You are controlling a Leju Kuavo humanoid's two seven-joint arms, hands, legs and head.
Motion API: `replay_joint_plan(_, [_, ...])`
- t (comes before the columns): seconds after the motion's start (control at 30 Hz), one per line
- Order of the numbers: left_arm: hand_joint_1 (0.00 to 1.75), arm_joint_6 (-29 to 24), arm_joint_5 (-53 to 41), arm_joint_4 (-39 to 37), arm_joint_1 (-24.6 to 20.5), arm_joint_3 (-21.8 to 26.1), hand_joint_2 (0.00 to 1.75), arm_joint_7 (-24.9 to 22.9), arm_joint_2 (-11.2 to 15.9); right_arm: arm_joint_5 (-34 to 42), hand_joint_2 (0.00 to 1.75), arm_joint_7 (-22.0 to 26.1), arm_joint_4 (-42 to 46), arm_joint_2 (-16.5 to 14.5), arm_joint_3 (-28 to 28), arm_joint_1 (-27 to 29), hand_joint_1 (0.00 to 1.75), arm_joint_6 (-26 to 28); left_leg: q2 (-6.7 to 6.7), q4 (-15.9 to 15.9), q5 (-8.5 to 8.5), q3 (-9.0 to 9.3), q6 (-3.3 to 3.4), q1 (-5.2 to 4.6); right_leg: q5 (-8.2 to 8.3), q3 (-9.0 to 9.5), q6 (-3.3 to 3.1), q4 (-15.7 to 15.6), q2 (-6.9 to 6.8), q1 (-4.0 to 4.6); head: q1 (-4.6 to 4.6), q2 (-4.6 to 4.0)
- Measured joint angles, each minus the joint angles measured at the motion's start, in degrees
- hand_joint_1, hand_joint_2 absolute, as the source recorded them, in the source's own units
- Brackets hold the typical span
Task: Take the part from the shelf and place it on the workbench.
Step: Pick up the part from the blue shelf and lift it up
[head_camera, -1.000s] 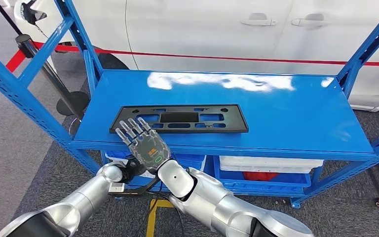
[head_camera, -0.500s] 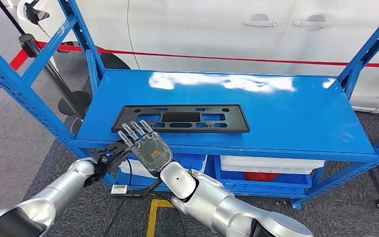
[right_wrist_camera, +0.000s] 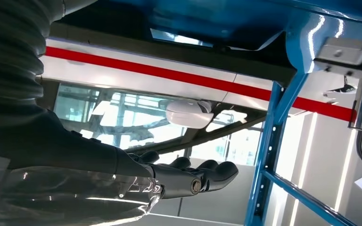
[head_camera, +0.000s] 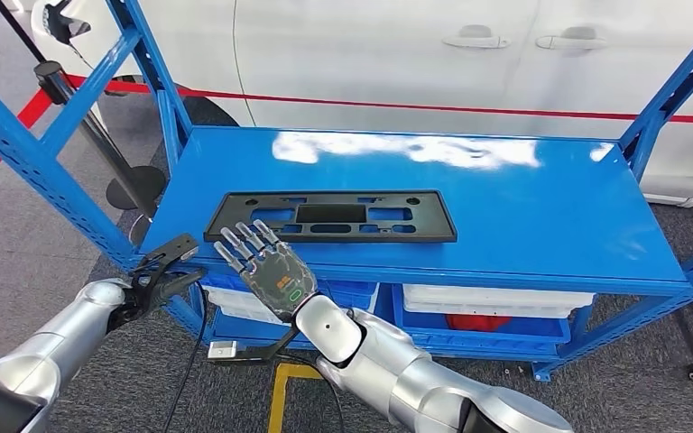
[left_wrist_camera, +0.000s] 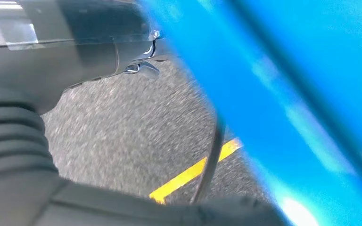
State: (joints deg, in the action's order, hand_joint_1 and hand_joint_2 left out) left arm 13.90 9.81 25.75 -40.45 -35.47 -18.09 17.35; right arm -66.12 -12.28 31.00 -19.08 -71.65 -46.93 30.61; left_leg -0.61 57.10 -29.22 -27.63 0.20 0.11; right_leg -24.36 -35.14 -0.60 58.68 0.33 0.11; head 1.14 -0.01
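**Right hand's the closer one, part sits just past its fingertips**

Heads up on how things line up for your grab. Nearest to you, your right hand (head_camera: 275, 273) is flat, fingers stretched out and a little apart, holding nothing. Its fingertips (head_camera: 239, 236) sit right at the front edge of the blue shelf (head_camera: 523, 207), raised above the deck. Off to the side of it, your left hand (head_camera: 164, 263) hangs by the shelf's front corner post, its tip reaching above the deck's edge. From the head view I can't tell how its fingers are set, and its wrist view is a blur of blue beam and floor, so no call there. It doesn't look like it's got anything.

Just beyond the right fingertips lies the part (head_camera: 329, 216), a black flat frame with cutouts. It's lying flat on the deck, long axis running crosswise to your fingers, parallel to the shelf's front edge. Your right fingers point at its near long edge, toward one end instead of the middle. The left hand is further off.

Count: one part, two hands, one shelf. Behind it all, one white car (head_camera: 397, 54) with two door handles.
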Motion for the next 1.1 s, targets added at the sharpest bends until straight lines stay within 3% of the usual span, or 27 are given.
replay_joint_plan(0.07, [0.00, 1.2, -2.0, -0.5, -1.0, -0.1, 1.75, -0.8, -0.3, -0.9, 1.75, 0.2, 0.0, 0.0, 0.3, 0.3, 0.00, -0.7, 0.04, 0.0, 0.00, -0.02, -0.01, 0.01, 0.03, -0.01, -0.01, 0.0, 0.03, -0.04, -0.01, 0.01])
replay_joint_plan(0.23, [0.00, 6.9, -8.2, -2.4, -5.2, -2.8, 1.75, -8.3, -0.3, -0.4, 1.75, 0.3, 1.4, 0.0, 0.3, 1.1, 0.00, -4.8, -0.02, 0.0, 0.01, -0.15, 0.00, 0.05, 0.05, -0.02, -0.02, -0.1, -0.03, -0.07, 0.00, 0.01])
replay_joint_plan(0.4, [0.00, 13.0, -8.0, -3.5, -7.8, -5.3, 1.75, -8.8, 1.6, 1.7, 1.75, -0.4, 4.2, 0.0, -1.0, 1.1, 0.00, -7.0, -0.02, 0.0, 0.01, -0.17, -0.01, 0.06, 0.04, -0.05, -0.02, -0.1, -0.02, -0.08, 0.01, 0.01])
replay_joint_plan(0.67, [0.00, 7.6, -3.2, -3.6, -6.2, -5.4, 1.75, -5.9, 3.2, 2.7, 1.75, -1.0, 4.7, 0.0, -1.5, 0.9, 0.00, -4.5, -0.06, 0.0, 0.03, -0.15, -0.02, 0.06, 0.07, -0.05, -0.03, -0.1, -0.05, -0.08, 0.01, 0.01])
replay_joint_plan(0.77, [0.00, 1.0, -3.5, -3.4, -4.7, -5.4, 1.75, -3.5, 2.5, 1.8, 1.75, -2.1, 4.5, 0.0, -1.5, 0.7, 0.00, -4.6, -0.09, 0.0, 0.06, -0.11, -0.02, 0.01, 0.08, -0.05, -0.02, -0.1, -0.08, -0.09, 0.01, 0.01])
replay_joint_plan(0.83, [0.00, -11.1, -5.2, -2.7, -1.9, -4.9, 1.75, 0.4, 0.5, 1.3, 1.75, -3.6, 4.4, 0.0, -1.6, 0.0, 0.00, -4.5, -0.31, 0.1, 0.10, -0.15, 0.00, -0.05, 0.08, -0.05, -0.01, -0.1, -0.29, -0.14, -0.01, 0.01])
replay_joint_plan(0.9, [0.00, -27.6, -9.5, -0.8, 3.2, -3.5, 1.75, 6.7, -2.5, 1.5, 1.75, -5.3, 4.3, 0.0, -1.3, -1.1, 0.00, -4.0, -0.44, 0.0, 0.11, -0.23, 0.03, -0.08, 0.09, -0.01, 0.02, -0.1, -0.41, -0.24, 0.01, 0.01])
replay_joint_plan(0.93, [0.00, -35.6, -11.9, 0.7, 7.1, -2.1, 1.75, 11.9, -4.2, 1.3, 1.75, -5.9, 4.1, 0.0, -0.9, -1.8, 0.00, -3.5, -0.32, 0.0, 0.09, -0.22, 0.04, -0.12, 0.09, 0.02, 0.03, -0.1, -0.30, -0.31, 0.00, 0.01])
replay_joint_plan(1.0, [0.00, -47.4, -16.6, 5.7, 17.7, 2.9, 1.75, 27.7, -7.1, -0.7, 1.75, -6.3, 3.6, 0.4, 1.5, -2.9, 0.00, -2.6, 0.32, -0.1, -0.08, 0.09, 0.02, -0.24, 0.06, 0.11, 0.06, -0.1, 0.32, -0.44, 0.04, 0.01])
replay_joint_plan(1.03, [0.00, -49.5, -19.4, 9.8, 24.1, 6.2, 1.75, 36.3, -8.3, -2.5, 1.75, -6.0, 3.8, 0.9, 3.5, -3.1, 0.00, -2.7, 0.76, -0.2, -0.17, 0.29, -0.01, -0.28, 0.05, 0.08, 0.07, -0.1, 0.78, -0.42, 0.04, 0.01])
replay_joint_plan(1.1, [0.00, -44.5, -28.2, 21.2, 34.6, 13.2, 1.75, 48.7, -10.1, -6.9, 1.75, -4.7, 5.9, 2.2, 8.7, -2.4, 0.00, -4.5, 1.20, -0.1, -0.27, 0.29, -0.04, -0.24, 0.07, -0.15, 0.06, -0.1, 1.27, -0.22, -0.01, 0.01])
